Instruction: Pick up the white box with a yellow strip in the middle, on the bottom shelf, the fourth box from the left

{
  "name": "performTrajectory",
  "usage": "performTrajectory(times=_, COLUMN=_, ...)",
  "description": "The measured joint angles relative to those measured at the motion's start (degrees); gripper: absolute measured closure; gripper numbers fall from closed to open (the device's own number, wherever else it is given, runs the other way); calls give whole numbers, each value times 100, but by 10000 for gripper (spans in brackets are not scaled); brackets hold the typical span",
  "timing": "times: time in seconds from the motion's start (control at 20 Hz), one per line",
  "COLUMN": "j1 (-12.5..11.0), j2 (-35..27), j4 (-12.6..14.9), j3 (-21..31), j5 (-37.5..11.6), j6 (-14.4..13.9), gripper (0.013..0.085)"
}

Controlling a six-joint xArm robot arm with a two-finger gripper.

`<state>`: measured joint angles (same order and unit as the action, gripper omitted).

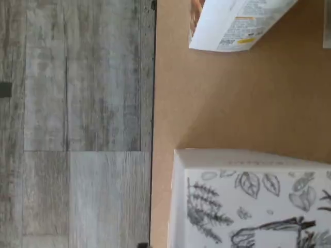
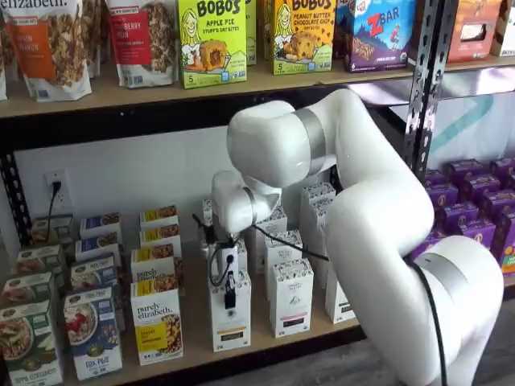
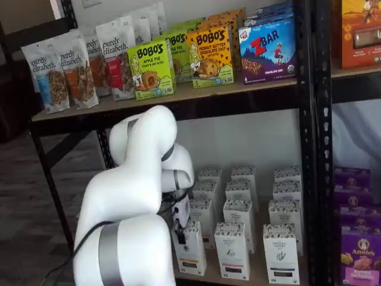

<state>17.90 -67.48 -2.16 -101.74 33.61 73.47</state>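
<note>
Wrist view: top of white box (image 1: pixel 248 199), leaf-and-fern drawing in black, standing on tan board of bottom shelf (image 1: pixel 217 98). Bare board between it and a neighbouring printed carton (image 1: pixel 235 26). Black front rail edge running along the board; grey plank floor (image 1: pixel 72 124) beyond. No fingers seen.

Shelf view: white box (image 2: pixel 230 315) at front row of bottom shelf (image 2: pixel 193 354), yellow-orange strip low on its face. Purely elizabeth box (image 2: pixel 157 322) just beside on one flank, black-strip white carton (image 2: pixel 290 296) on the other, narrow gaps both sides. Gripper (image 2: pixel 229 291) down over the box front, one black finger against its face; whether spread or clamped, cannot tell.

Shelf view: white box (image 3: pixel 191 247) partly behind arm (image 3: pixel 137 196). Gripper (image 3: pixel 180 233) at its upper corner, fingers mostly hidden. Open board edge before the front row.
</note>
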Motion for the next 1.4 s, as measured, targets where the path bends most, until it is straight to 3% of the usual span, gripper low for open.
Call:
performTrajectory(times=0.2, j1=-22, j2=33, j4=-75, j3=59, j5=-80, j6=84, gripper=330)
performTrajectory(times=0.7, j1=-17, j2=4, j4=-40, j3=3, j5=11, j6=50, gripper=330)
performTrajectory(times=0.9, j1=-3, j2=-7, j4=-49, j3=15, j5=-61, j6=44, gripper=450)
performTrajectory(times=0.95, j1=-1, j2=-9, j4=-49, j3=10, j5=-58, j6=43, gripper=450)
performTrajectory(times=1.05, j1=4, j2=-10, j4=-59, j3=2, j5=-37, j6=45, gripper=530)
performTrajectory(times=1.4, j1=6, j2=173, j4=69, j3=246, j5=29, j6=-64, gripper=530)
